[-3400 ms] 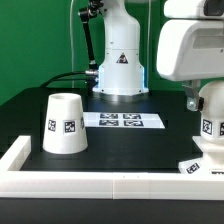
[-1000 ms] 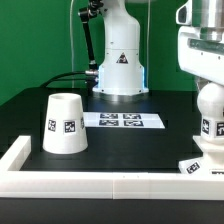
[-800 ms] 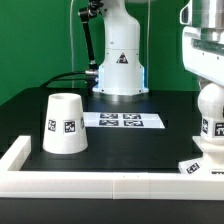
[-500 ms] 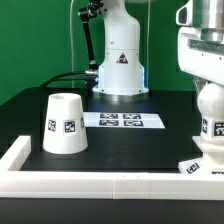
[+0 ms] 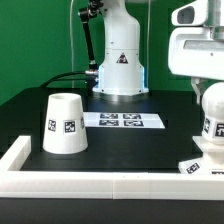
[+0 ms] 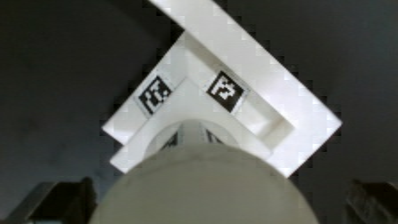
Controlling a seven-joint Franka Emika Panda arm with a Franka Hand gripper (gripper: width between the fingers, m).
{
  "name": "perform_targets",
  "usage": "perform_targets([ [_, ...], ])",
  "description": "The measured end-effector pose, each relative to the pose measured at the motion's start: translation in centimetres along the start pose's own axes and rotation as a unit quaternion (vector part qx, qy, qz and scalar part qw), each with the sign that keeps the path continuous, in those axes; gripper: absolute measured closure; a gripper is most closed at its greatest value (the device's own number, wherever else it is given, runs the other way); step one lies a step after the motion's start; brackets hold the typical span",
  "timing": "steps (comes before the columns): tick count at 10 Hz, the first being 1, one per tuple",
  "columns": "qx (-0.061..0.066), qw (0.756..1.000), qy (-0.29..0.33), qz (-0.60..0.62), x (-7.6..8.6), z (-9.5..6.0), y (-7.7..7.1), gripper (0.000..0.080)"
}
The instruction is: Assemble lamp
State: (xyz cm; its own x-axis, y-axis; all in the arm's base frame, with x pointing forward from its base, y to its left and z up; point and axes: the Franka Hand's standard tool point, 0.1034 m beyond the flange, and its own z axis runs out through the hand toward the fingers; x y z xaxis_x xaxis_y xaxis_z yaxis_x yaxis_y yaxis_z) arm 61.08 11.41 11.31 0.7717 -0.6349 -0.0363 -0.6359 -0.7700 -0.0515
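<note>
The round bulb [image 5: 212, 122] stands at the exterior view's right, on the low square base [image 5: 198, 166], whose tagged edge shows behind the front rail. In the wrist view the bulb [image 6: 199, 165] fills the foreground over the base [image 6: 240, 100]. My gripper [image 6: 214, 208] is above the bulb, its dark fingers [image 6: 59, 200] standing apart on either side without touching it; it is open. In the exterior view the hand [image 5: 200, 50] hangs above the bulb. The tapered shade [image 5: 65, 124] stands mouth down at the exterior view's left.
The marker board [image 5: 122, 120] lies flat in the middle of the black table. The tall white robot pedestal [image 5: 120, 62] stands behind it. A white rail [image 5: 100, 184] runs along the front edge and up the left side.
The hand has moved slightly sideways above the bulb since half a second ago. The bulb has tilted slightly to the right; the base and shade have stayed in place.
</note>
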Motion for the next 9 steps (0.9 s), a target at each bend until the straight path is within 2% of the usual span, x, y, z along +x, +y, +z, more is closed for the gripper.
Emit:
perform_targets([
  [4, 0.0, 0.99, 0.002, -0.143, 0.16, 0.09, 0.11, 0.0101],
  [5, 0.006, 0.975, 0.018, -0.222, 0.5, 0.18, 0.13, 0.0101],
  [9, -0.008, 0.898, 0.029, -0.439, 0.86, 0.06, 0.45, 0.0101],
])
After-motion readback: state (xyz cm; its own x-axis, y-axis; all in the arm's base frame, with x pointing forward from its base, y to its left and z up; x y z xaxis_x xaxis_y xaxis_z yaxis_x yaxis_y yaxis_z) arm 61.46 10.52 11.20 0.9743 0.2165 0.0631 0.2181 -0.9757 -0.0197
